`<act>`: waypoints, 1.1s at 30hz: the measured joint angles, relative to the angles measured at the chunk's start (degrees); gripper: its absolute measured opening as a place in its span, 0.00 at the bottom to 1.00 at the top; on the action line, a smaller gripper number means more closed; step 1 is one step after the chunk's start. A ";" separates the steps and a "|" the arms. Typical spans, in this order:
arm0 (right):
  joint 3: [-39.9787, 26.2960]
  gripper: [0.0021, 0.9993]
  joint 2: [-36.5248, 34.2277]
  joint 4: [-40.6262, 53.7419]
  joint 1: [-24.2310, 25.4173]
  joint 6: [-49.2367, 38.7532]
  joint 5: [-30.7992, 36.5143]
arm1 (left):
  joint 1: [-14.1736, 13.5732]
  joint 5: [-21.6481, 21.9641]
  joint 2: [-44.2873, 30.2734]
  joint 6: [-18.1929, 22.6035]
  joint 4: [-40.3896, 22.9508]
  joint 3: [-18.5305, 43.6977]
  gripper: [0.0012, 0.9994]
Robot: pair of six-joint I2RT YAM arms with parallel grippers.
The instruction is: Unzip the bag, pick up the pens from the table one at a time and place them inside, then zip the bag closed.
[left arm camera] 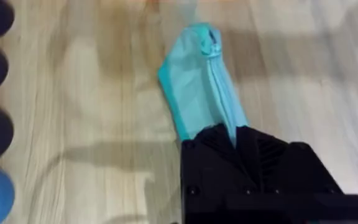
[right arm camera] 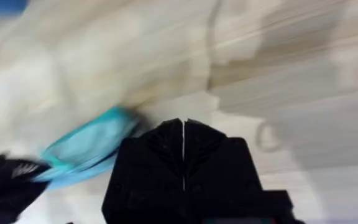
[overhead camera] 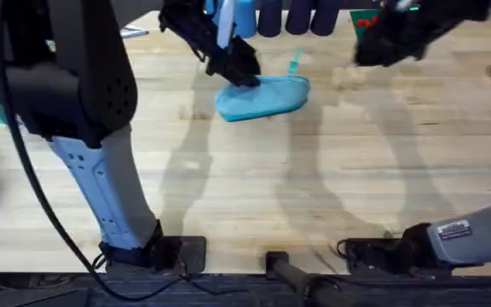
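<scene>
Bag near the desk's far edge, left gripper on it.
We see the light-blue bag [overhead camera: 262,95] lying flat on the desk [overhead camera: 254,188]; left gripper [left arm camera: 235,140] is closed on its left end. Right gripper [right arm camera: 183,134], fingers pressed together and empty, hovers just beside the bag.

Light-blue bag [overhead camera: 262,96] with a teal-looking zipper [left arm camera: 218,81], black fingers [right arm camera: 183,146], pale grained wood table [overhead camera: 254,188].

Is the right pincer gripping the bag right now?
No. The right pincer is shut on nothing above the table, beside the bag.
</scene>
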State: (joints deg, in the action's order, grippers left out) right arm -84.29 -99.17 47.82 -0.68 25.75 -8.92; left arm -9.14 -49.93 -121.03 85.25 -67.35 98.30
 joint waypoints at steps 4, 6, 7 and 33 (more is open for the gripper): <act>-0.20 0.03 0.21 1.09 2.38 -1.00 3.77 | 1.67 0.48 0.02 0.00 -0.07 0.00 0.04; -0.20 0.03 0.21 1.44 2.20 -1.49 4.25 | 1.67 0.55 0.02 0.00 -0.10 0.00 0.04; -0.20 0.03 0.21 1.61 2.03 -1.74 4.49 | 1.59 0.67 0.02 0.00 -0.17 0.00 0.04; -0.62 1.00 9.48 1.97 1.71 -7.39 -7.96 | 1.40 1.11 0.02 0.00 -0.13 0.00 0.04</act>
State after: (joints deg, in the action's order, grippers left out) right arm -84.90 -89.69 49.79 1.02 18.36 -16.88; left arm -7.73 -48.82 -121.01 85.25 -67.48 98.30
